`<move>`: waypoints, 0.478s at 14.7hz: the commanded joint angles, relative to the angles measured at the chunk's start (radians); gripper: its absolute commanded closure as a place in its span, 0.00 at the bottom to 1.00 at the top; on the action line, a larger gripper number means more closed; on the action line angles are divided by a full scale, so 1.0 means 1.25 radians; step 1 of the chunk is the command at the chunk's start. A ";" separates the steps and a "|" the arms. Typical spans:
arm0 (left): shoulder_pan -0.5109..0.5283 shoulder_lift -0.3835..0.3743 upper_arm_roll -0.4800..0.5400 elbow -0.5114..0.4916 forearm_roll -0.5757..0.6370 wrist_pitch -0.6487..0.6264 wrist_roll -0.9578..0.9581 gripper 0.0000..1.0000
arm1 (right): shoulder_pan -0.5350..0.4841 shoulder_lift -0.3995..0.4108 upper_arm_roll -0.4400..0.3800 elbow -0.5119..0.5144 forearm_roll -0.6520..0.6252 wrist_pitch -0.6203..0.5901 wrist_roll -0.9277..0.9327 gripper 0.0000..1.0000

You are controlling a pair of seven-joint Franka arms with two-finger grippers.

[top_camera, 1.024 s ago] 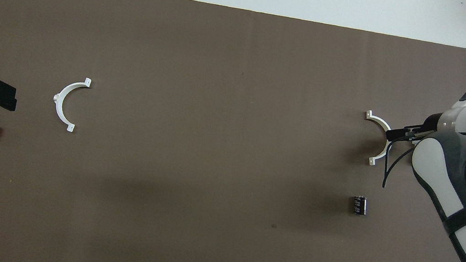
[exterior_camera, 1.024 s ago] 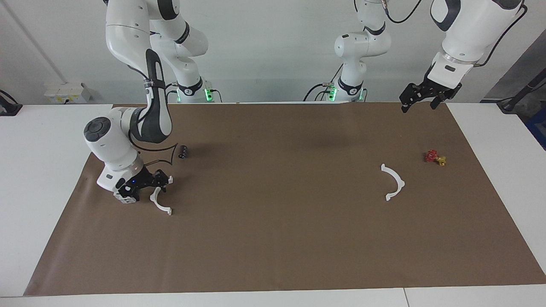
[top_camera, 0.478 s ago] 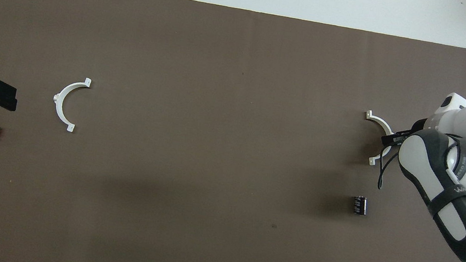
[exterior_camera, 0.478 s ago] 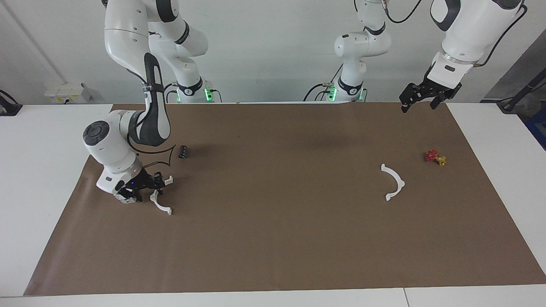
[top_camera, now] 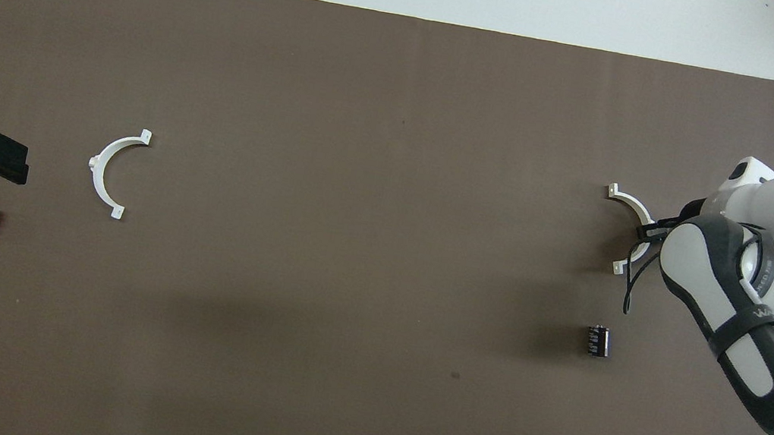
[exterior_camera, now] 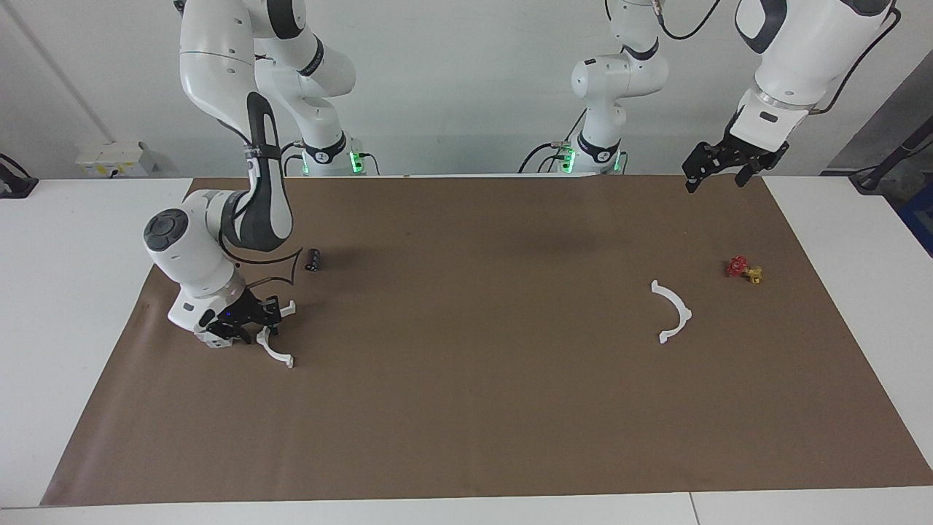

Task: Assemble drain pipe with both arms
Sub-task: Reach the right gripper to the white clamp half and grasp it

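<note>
On the brown mat (exterior_camera: 466, 408) that covers the bench (exterior_camera: 65, 292), the right end effector (exterior_camera: 264, 321) is down at the right arm's end, its fingertips brought together on the middle of one white half-ring (exterior_camera: 275, 348) of the drain pipe, which lies on the mat with its upper tab showing just beside the black fingers and its lower tab resting free on the paper. In the overhead view the same half-ring (top_camera: 629, 231) is partly covered by the right arm's wrist. A small dark cylindrical part (exterior_camera: 313, 259) lies on the mat nearer to the robots than this half-ring. The second half-ring (exterior_camera: 673, 311) lies flat toward the left arm's end of the bench, well apart from the first, untouched. A small red-and-yellow valve piece (exterior_camera: 743, 269) sits near it, closer to the mat's edge. The left end effector (exterior_camera: 718, 175) hangs in the air over the mat's corner at the robots' side, fingers spread apart and holding nothing, the left arm waiting.
</note>
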 commanded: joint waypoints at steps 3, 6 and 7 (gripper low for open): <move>0.001 -0.015 -0.002 -0.012 -0.009 0.007 -0.002 0.00 | -0.004 -0.001 0.005 0.040 0.017 -0.017 -0.022 1.00; 0.001 -0.015 -0.002 -0.012 -0.008 0.007 0.000 0.00 | 0.007 -0.011 0.014 0.121 0.006 -0.119 0.076 1.00; 0.001 -0.015 -0.002 -0.012 -0.009 0.007 -0.002 0.00 | 0.032 -0.015 0.016 0.132 0.005 -0.135 0.138 1.00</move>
